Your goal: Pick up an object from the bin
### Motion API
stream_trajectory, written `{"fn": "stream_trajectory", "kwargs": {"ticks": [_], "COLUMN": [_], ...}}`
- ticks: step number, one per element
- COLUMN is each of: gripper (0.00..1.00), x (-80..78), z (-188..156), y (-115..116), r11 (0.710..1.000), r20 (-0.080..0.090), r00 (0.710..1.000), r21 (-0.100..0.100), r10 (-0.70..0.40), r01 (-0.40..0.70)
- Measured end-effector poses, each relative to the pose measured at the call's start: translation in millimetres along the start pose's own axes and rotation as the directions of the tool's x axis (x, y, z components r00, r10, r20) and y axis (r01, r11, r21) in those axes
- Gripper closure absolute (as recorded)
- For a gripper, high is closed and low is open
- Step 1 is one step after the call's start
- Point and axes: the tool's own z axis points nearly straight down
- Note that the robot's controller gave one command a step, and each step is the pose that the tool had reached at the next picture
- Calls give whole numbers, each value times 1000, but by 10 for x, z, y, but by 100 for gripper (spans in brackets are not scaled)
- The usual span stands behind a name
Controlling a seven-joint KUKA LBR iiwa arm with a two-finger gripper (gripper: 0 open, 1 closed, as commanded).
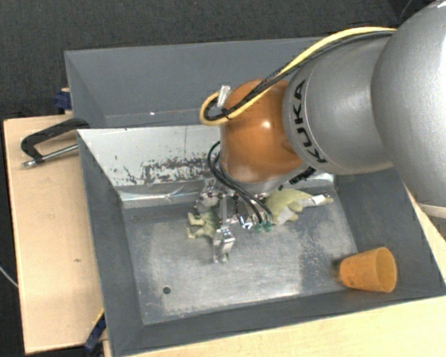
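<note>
Inside the grey bin [107,227], L to R: a dark speck [166,290] lies alone on the floor, front-left, well apart from everything else and prob. too small to pick. At mid-floor, toward the back wall, the gripper [223,250] is down low, its tip at or just above the metal. Whether the claw is apart or together cannot be told from this angle, and nothing can be seen clamped in it. A small pale scrap [197,229] sits against its left side (a loose thing or part of the tool, can't say). Just to the right, partly under the orange cover [255,142] of the wrist, lies the nearest candidate: a pale yellow-green lump [288,204], crumpled-looking, w/ a thin tab poking rightward. It is judged light and soft, likely to squash rather than slip, not fragile. The best hold is prob. across its bulky middle, not the thin tab. The wrist hides its back part, so its full outline is unclear. Front-right, well apart, an orange cone [368,271] lies on its side near the corner. It looks stiff and light, and its tapered sides could squirt out of a pinch. The bin wall close beside it would crowd an approach there.
</note>
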Motion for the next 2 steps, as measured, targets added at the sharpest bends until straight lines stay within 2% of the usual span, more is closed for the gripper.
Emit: {"fn": "stream_trajectory", "kwargs": {"ticks": [1,2], "gripper": [100,100], "x": [-14,-34], "z": [3,-1179], "y": [11,295], "r11": [1000,893], "r20": [5,-8], "r00": [1000,893], "r21": [-3,-3], "r10": [1,-449], "r01": [-1,449]}}
